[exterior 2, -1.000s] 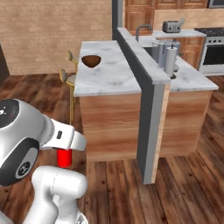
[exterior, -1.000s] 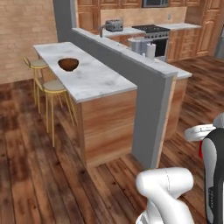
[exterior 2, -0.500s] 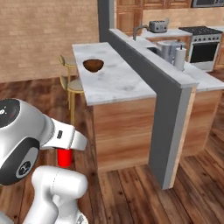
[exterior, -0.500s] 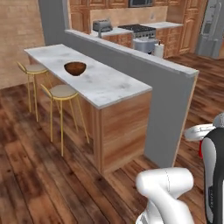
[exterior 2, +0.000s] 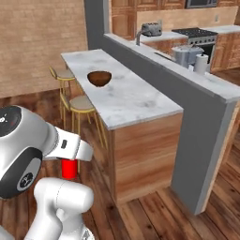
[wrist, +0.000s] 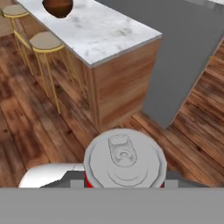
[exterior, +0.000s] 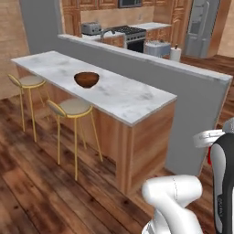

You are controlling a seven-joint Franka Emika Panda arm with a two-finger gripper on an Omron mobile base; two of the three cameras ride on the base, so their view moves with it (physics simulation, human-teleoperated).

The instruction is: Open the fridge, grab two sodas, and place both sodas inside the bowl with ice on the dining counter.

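My gripper (exterior 2: 70, 165) is shut on a small red soda can (exterior 2: 69, 169), held low beside the arm and well short of the counter. In the hand view the can's silver top (wrist: 124, 159) sits between the fingers of the gripper (wrist: 124, 183). A sliver of the red can (exterior: 209, 157) shows by the arm. The dark brown wooden bowl (exterior: 86, 79) (exterior 2: 99, 78) (wrist: 57, 6) stands on the marble dining counter (exterior: 128, 100) (exterior 2: 133, 101) (wrist: 107, 35), ahead and to the left. Ice cannot be made out in it. The grey fridge (exterior: 201, 25) stands far back, door shut.
Two yellow-legged stools (exterior: 73, 109) (exterior: 28, 82) stand along the counter's near side. A higher grey ledge (exterior: 183, 77) runs behind it, with a metal pot (exterior 2: 185, 55) and a paper roll (exterior 2: 201, 63) beyond. Wooden floor (wrist: 35, 127) lies between me and the counter's end.
The whole scene has shifted as the base drove and turned: the counter now appears larger and more from its stool side. The red can stays in the shut gripper.
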